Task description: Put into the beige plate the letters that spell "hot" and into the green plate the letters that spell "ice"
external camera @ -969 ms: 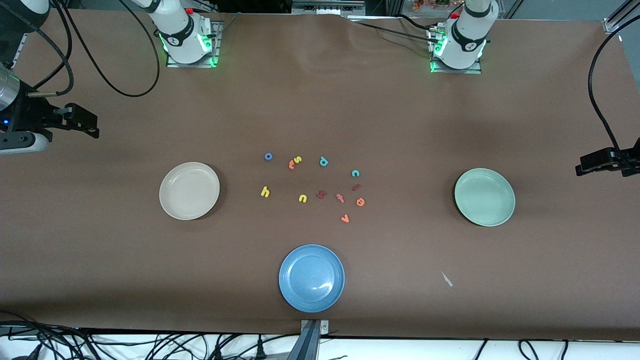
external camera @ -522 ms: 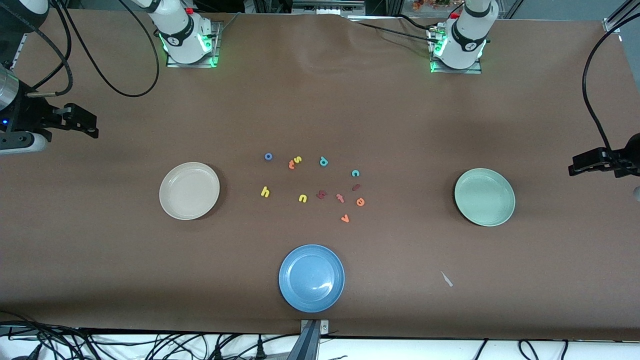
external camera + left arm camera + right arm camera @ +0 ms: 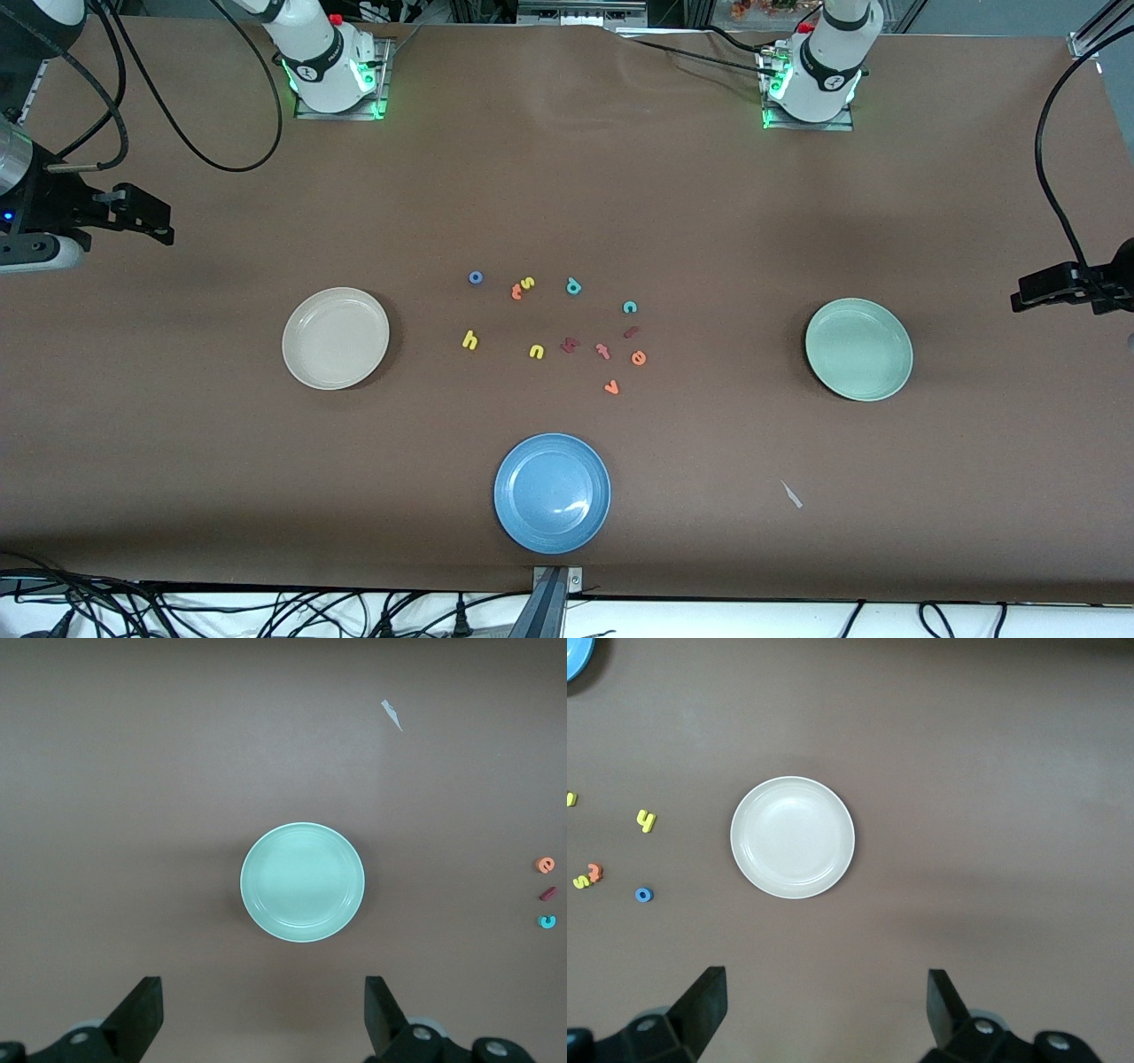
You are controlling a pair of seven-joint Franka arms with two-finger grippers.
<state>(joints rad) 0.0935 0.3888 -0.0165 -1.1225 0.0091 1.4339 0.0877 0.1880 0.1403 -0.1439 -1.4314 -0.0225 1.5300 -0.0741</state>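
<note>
Small foam letters lie scattered mid-table: yellow h (image 3: 469, 339), blue o (image 3: 476, 277), orange t (image 3: 516, 291), maroon i (image 3: 632, 332), teal c (image 3: 630, 307), orange e (image 3: 638, 358). The beige plate (image 3: 335, 338) lies empty toward the right arm's end, the green plate (image 3: 858, 348) empty toward the left arm's end. My left gripper (image 3: 264, 1010) hangs open above the table beside the green plate (image 3: 302, 881), holding nothing. My right gripper (image 3: 824, 1005) hangs open beside the beige plate (image 3: 792, 837), also holding nothing. Both show at the edges of the front view.
A blue plate (image 3: 552, 493) sits nearest the front camera. Other letters lie among the task's: yellow s (image 3: 528, 283), yellow u (image 3: 536, 352), a teal letter (image 3: 573, 286), a maroon angular one (image 3: 569, 345), a pinkish one (image 3: 603, 351), an orange v (image 3: 611, 387). A white scrap (image 3: 791, 494) lies near the green plate.
My left gripper has drifted a little toward the green plate. The right gripper, the letters and the plates have not moved.
</note>
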